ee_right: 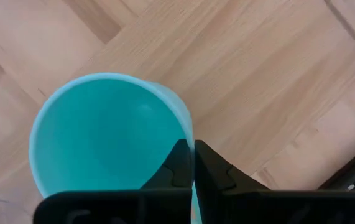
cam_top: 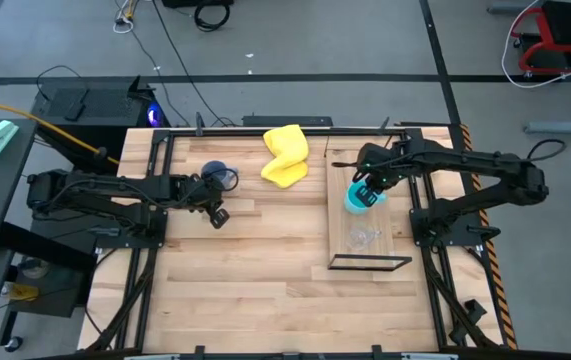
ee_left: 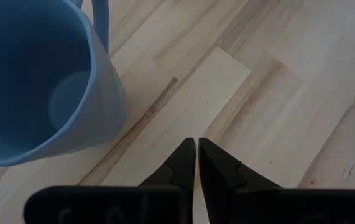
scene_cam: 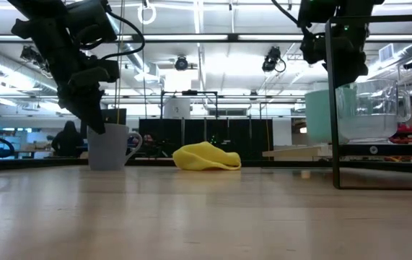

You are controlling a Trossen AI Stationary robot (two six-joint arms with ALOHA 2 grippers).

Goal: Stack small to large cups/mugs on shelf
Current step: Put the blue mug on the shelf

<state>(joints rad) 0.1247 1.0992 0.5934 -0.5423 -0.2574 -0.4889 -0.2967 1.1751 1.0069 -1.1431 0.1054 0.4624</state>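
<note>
Right end effector (cam_top: 366, 192) pinches the cyan mug's (cam_top: 357, 198) rim on the shelf (cam_top: 343, 235), glass cup (cam_top: 363, 237) just nearer; left end effector (cam_top: 217, 216), clenched empty, sits beside the grey-blue mug (cam_top: 217, 176).

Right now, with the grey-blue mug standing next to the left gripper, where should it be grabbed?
Pinch the rim of the grey-blue mug from above, one finger inside. It stands upright and open-mouthed on the tabletop; the left gripper, shut, sits beside it. Pick wall away from the handle.
</note>
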